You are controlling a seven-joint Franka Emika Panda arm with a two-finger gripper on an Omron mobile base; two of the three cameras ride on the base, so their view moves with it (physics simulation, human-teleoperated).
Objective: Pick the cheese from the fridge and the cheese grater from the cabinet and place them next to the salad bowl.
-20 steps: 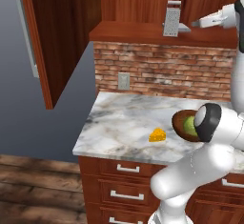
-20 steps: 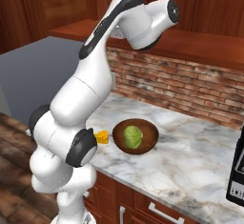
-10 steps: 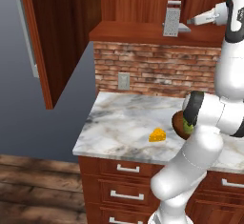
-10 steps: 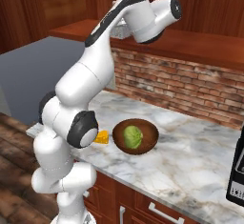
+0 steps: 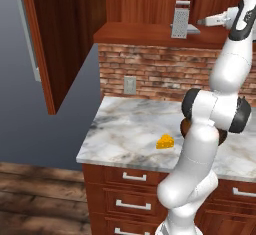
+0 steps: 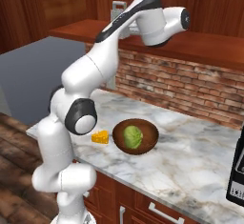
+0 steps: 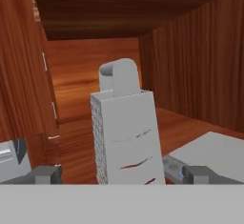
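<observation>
No legible writing or brand anywhere; only pale marks, too small to read, on a dark appliance (image 6: 237, 180) at the counter's far right edge. Largest: reddish-brown cabinet (image 5: 150, 1) with one tall door (image 5: 42, 44) swung wide open at left, wooden shelf (image 5: 145, 33) running above a red brick backsplash (image 5: 160, 76) that carries a grey outlet plate (image 5: 129, 85). Below, a grey-white marble counter (image 5: 127, 131) over wooden drawers (image 5: 132, 176) with silver handles, dark plank floor (image 5: 35, 194) beneath, grey wall to the left. On the counter, dark-brown bowl (image 6: 136, 136) with green lettuce inside, and just beside its left rim, not touching, the yellow-orange cheese (image 6: 100, 137), lying flat. Up on the shelf, the grater (image 7: 126, 132) standing upright, loop handle on top, rough perforated face turned to the left in the hand view, smooth face with two slots facing the camera. Gripper (image 7: 121, 174) released, spread wide, level with the grater's lower half; one finger tip showing on each side of the grater's body, with a gap on both sides, nothing grasped. From the left base camera, the hand reaching in from the right, tips close to the grater's right side.
</observation>
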